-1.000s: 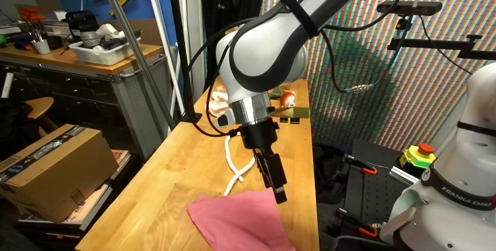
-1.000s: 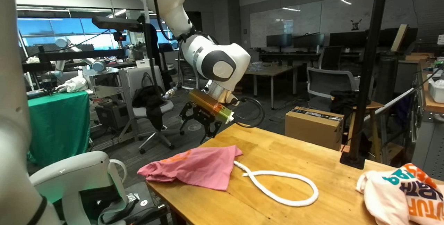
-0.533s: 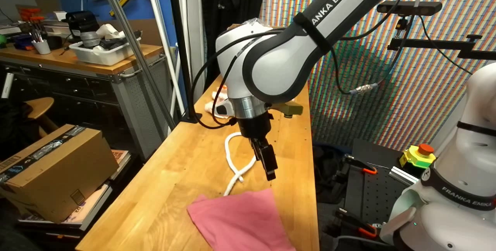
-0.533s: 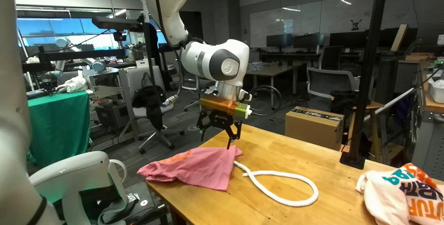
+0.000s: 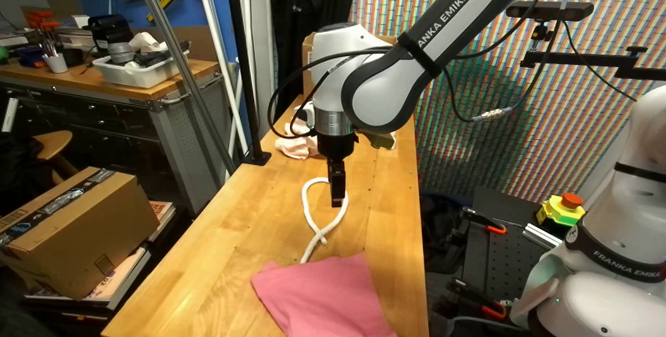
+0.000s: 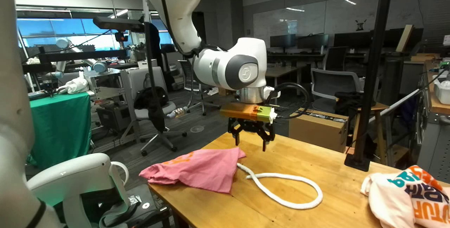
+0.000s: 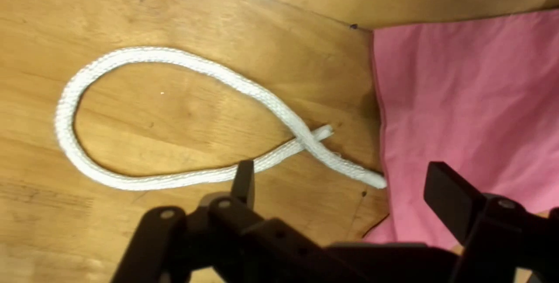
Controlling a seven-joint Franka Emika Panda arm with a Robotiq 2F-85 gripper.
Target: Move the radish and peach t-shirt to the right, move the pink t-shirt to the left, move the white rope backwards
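Note:
The white rope (image 5: pixel 308 212) lies on the table in a loop with crossed ends, also in an exterior view (image 6: pixel 299 205) and the wrist view (image 7: pixel 157 56). One rope end meets the edge of the pink t-shirt (image 5: pixel 322 295), which lies spread at the table's end, also in an exterior view (image 6: pixel 197 170) and the wrist view (image 7: pixel 471 112). The peach t-shirt (image 6: pixel 404 196) lies crumpled farther along, partly behind the arm in an exterior view (image 5: pixel 296 147). The radish is hidden. My gripper (image 6: pixel 250 147) is open, empty and pointing down above the table, its fingers apart in the wrist view (image 7: pixel 340 174).
The wooden table (image 5: pixel 229 228) is long and narrow. A black post (image 6: pixel 358 161) stands at its edge. A cardboard box (image 5: pixel 307 61) shows behind the arm at the table's far end. The white robot base (image 5: pixel 572 300) stands beside the table.
My gripper has moved from over the pink t-shirt's edge toward the rope loop and swung from tilted to pointing straight down. It stays open. The t-shirts and rope have not moved.

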